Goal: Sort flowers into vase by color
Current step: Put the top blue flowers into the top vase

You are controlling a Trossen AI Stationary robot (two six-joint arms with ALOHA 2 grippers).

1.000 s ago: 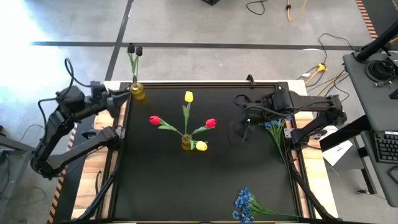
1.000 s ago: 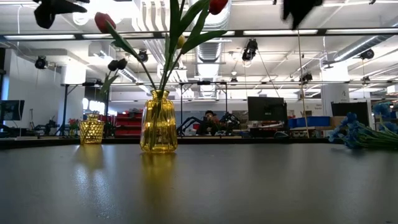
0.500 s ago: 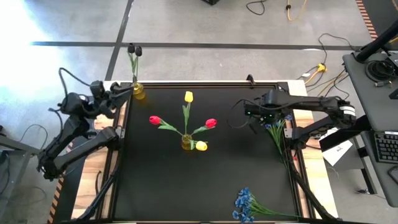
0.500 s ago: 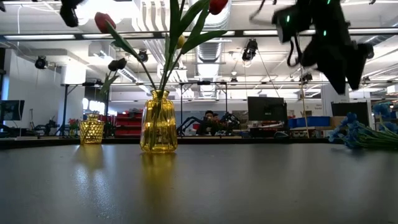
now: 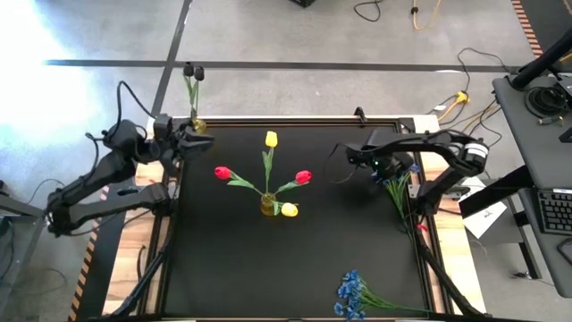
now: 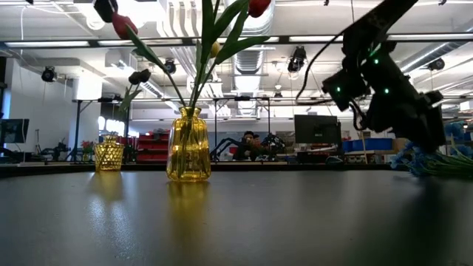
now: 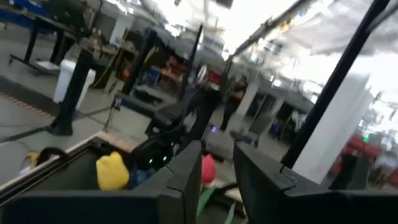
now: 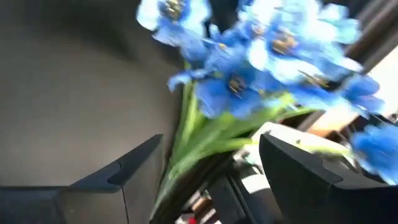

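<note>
A yellow glass vase stands mid-table holding red tulips and yellow tulips. A bunch of blue blossoms lies at the table's right edge, its stems running toward the near side. My right gripper hangs open just above this bunch, a finger on either side of its green stems, apart from them. A second blue bunch lies at the near edge. My left gripper is open in the air at the far left corner, pointing toward the tulips.
A small yellow vase with dark flowers stands at the far left corner, right beside my left gripper. The black tabletop lies bare between the middle vase and the near blue bunch. Cables and a desk lie beyond the right edge.
My right gripper has moved toward the table's right edge and come down over the blue bunch there. My left gripper has swung toward the right, in over the far left corner beside the small vase. No flower has moved.
</note>
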